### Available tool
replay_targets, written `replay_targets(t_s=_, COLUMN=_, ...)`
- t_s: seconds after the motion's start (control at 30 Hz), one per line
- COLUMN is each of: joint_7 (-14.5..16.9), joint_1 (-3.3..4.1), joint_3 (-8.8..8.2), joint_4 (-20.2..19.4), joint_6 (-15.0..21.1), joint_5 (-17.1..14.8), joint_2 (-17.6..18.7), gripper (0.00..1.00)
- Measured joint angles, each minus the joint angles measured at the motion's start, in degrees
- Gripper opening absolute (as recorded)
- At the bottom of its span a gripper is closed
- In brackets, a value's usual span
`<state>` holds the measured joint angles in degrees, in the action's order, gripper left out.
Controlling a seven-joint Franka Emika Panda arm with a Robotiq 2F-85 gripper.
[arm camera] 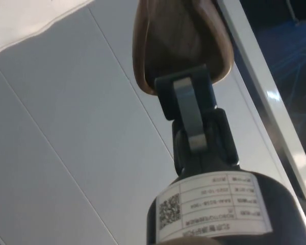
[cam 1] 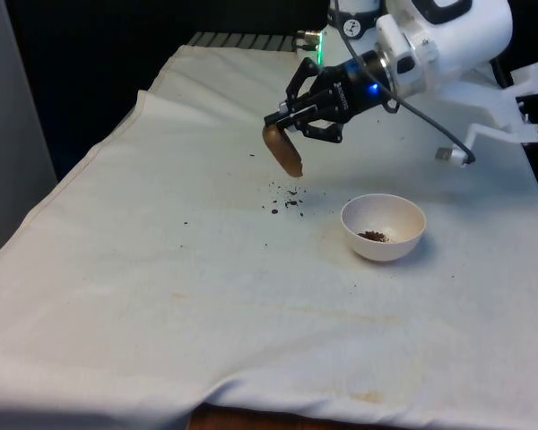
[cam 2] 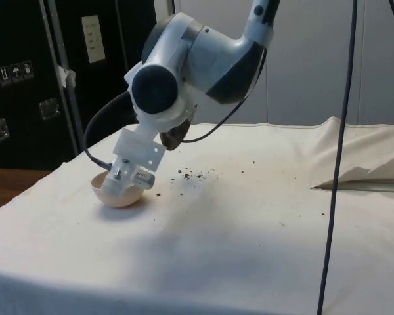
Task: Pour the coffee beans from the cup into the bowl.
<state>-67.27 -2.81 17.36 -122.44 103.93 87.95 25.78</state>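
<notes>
My gripper (cam 1: pixel 291 125) is shut on a brown cup (cam 1: pixel 282 150), held tipped over in the air with its mouth pointing down and to the front view's right. The white bowl (cam 1: pixel 384 227) stands on the cloth to the front view's right of the cup, with a small heap of coffee beans (cam 1: pixel 373 236) in its bottom. Spilled beans (cam 1: pixel 287 199) lie on the cloth under the cup, outside the bowl. The wrist view has the cup (arm camera: pixel 181 38) clamped by a finger (arm camera: pixel 188 115). In the side view the arm hides most of the cup (cam 2: pixel 175 136), and the bowl (cam 2: pixel 118 192) sits below it.
The white cloth (cam 1: pixel 161 296) covers the table and carries faint brown stains near the front edge. Scattered beans (cam 2: pixel 194 174) dot the cloth's middle. A black cable (cam 2: pixel 335 164) hangs down in the side view. A raised fold of cloth (cam 2: pixel 361 174) lies at that view's right.
</notes>
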Motion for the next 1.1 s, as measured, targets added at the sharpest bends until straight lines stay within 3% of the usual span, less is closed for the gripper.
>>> replay_targets(t_s=1.1, joint_7=0.00, joint_1=0.00, joint_3=-6.25, joint_4=-2.64, joint_6=12.61, joint_5=-5.61, joint_2=-2.64, gripper=0.00)
